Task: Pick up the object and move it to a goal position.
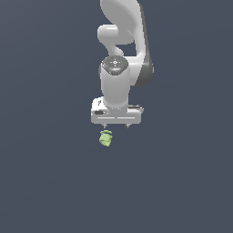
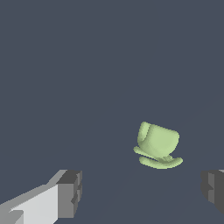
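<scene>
Exterior view: the white arm (image 1: 122,50) hangs down over a plain dark grey-blue floor (image 1: 45,182), ending in a wide white gripper (image 1: 116,126) whose two short fingertips poke down from the underside of its body. The fingers stand spread apart, with nothing between them. The small pale green object (image 1: 105,138) lies on the floor just below the gripper, close under the fingertip on the exterior view's left rather than under the middle of the gripper. It does not touch either finger, though from this angle I cannot say for sure how much height separates them.

In the wrist view the object (image 2: 158,145) looks like a rounded, cup-like lump sitting tilted on a flatter, saucer-like base, all in the same lime green. The two dark grey finger pads (image 2: 70,194) show at the edges of the picture, one on a white finger and the other (image 2: 213,189) only partly in frame, wide apart. The object sits beyond the line joining the pads, nearer the partly seen pad than the other, and apart from both. The gripper (image 2: 141,192) holds nothing.

Around the object the floor (image 2: 65,65) is bare and even in colour, and nothing lies between the fingers and the object.
</scene>
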### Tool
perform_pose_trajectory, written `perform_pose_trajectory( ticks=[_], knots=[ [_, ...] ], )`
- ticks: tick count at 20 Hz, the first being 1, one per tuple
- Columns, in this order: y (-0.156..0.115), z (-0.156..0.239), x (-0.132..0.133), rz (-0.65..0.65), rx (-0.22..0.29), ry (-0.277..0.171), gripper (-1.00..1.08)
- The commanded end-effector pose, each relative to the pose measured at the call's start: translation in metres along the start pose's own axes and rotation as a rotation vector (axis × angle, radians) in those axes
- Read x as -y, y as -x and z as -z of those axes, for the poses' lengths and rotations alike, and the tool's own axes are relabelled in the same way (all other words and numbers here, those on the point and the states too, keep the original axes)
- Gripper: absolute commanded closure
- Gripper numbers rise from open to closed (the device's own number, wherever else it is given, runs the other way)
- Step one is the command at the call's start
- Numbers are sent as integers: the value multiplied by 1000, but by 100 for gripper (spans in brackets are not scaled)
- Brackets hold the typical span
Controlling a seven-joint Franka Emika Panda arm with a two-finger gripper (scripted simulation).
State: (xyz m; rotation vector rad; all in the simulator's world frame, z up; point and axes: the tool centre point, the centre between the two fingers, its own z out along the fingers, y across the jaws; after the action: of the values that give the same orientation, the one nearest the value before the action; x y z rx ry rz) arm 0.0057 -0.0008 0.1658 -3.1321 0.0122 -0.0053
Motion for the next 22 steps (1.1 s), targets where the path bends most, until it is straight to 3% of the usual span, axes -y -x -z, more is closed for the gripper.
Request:
perform_pose_trajectory(
  ticks=[1, 11, 22],
  knots=[
    [0, 0, 0, 0, 0, 0, -92],
    [-2, 14, 17, 4, -5, -9, -92],
    [-1, -8, -1, -70, -3, -8, -92]
  ],
)
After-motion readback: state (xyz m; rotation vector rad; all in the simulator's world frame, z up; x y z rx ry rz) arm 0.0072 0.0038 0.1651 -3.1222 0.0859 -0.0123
